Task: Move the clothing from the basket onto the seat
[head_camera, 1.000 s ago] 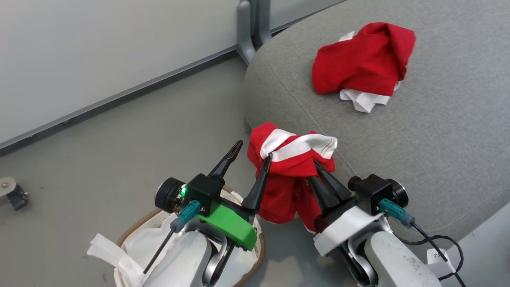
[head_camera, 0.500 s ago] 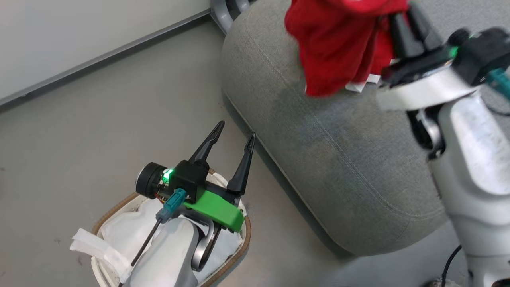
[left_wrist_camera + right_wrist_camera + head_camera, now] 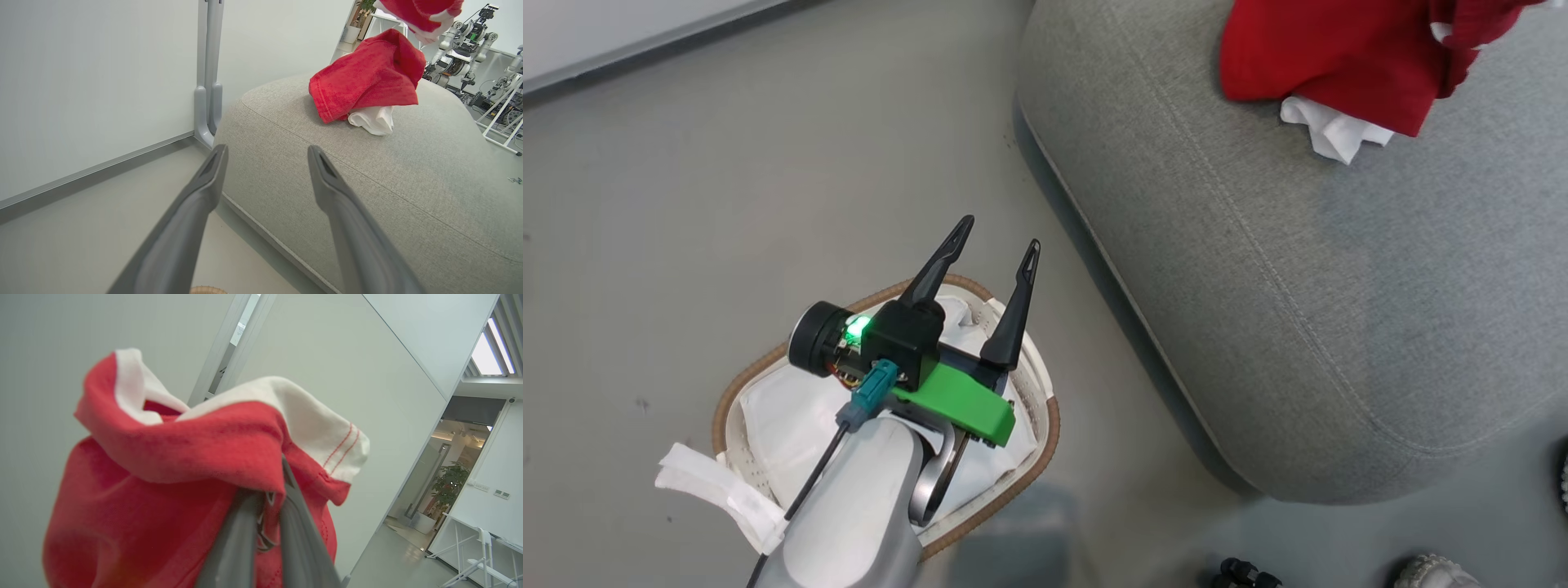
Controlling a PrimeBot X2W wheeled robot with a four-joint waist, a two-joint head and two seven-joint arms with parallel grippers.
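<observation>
Left gripper (image 3: 1001, 233): hovered above basket (image 3: 1051, 425), jaws apart, empty, pointed toward seat (image 3: 1298, 286). Right gripper (image 3: 270, 498): tilted upward, jaws clamped on red jersey (image 3: 163, 477).

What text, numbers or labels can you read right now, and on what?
No text can be read as it stands.
Dark print on the red jersey, pinched in the right gripper: mostly hidden, unreadable.
White wall plates in the right wrist view: too small to read.

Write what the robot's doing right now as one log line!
left gripper: open, over basket | right gripper: shut on red jersey | other jersey: lying on seat
</observation>
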